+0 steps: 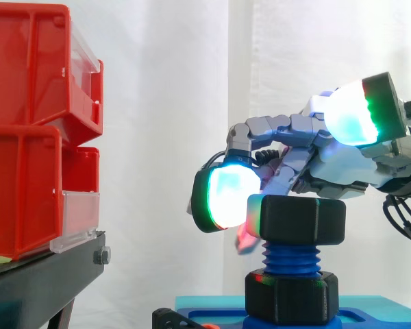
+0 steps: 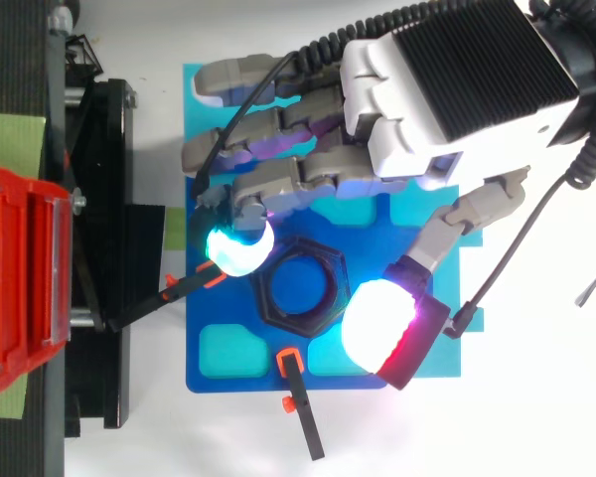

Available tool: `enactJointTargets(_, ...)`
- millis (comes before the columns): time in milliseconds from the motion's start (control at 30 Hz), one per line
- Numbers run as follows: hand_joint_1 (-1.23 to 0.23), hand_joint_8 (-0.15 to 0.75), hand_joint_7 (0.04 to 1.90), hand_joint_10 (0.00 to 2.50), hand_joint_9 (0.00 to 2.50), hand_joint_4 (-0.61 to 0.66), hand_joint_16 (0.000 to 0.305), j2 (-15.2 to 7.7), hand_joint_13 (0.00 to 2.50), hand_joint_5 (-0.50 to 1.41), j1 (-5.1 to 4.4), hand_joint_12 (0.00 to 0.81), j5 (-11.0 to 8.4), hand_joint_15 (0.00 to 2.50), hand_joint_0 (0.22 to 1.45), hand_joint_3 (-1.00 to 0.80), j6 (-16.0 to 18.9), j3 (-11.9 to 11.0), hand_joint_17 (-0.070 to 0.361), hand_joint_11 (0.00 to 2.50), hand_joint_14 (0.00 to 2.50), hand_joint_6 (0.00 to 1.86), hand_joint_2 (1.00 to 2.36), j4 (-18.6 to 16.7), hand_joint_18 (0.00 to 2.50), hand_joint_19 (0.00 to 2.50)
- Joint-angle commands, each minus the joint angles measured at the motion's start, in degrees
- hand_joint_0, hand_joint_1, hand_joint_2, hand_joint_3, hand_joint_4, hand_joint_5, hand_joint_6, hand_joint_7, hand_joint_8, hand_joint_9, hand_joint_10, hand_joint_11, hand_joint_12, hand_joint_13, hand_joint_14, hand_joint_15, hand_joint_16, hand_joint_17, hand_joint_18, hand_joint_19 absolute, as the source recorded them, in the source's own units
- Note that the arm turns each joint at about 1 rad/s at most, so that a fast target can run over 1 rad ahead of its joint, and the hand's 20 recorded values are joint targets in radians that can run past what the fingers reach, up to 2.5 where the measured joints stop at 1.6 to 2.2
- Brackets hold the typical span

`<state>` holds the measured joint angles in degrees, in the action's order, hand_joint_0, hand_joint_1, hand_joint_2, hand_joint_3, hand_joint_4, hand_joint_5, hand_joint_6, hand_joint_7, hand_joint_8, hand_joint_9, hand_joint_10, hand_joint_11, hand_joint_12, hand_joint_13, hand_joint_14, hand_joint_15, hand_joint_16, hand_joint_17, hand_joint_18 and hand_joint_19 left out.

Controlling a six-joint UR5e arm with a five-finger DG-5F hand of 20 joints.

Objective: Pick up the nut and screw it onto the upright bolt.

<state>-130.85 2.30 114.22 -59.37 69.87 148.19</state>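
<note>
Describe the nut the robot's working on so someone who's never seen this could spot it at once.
Find the blue tray under the robot hand; a blue threaded bolt stands upright on it. The nut is the black hexagon at the bolt's top. A second black hexagon sits at the bolt's foot, so take the upper one.

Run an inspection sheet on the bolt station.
surface: blue plate holding the work.
job's things: black nut atop the upright blue bolt; second black nut at its base.
clutter: black clamps with orange tips at the plate's edges.
grippers: hand open; one of its fingers against the nut's side, thumb raised above it.
cables: black ones at the hand, some coiled.
surroundings: red bins on a black stand, white curtain.
</note>
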Motion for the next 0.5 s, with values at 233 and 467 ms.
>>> enactJointTargets(233,-0.26,0.203,1.4,0.0,1.36,0.12,0.015,-0.02,0.73,0.08,0.86,0.209,1.18,0.0,0.49,-0.5,-0.22,0.0,0.035,0.0,0.0,0.5,1.0,0.17,0.32,0.0)
enactJointTargets(467,-0.25,0.182,1.37,0.0,1.62,0.09,0.009,0.07,1.02,0.1,1.57,0.162,2.24,0.0,0.49,-0.5,-0.22,0.0,0.02,0.0,0.0,0.54,1.0,0.0,0.64,0.0)
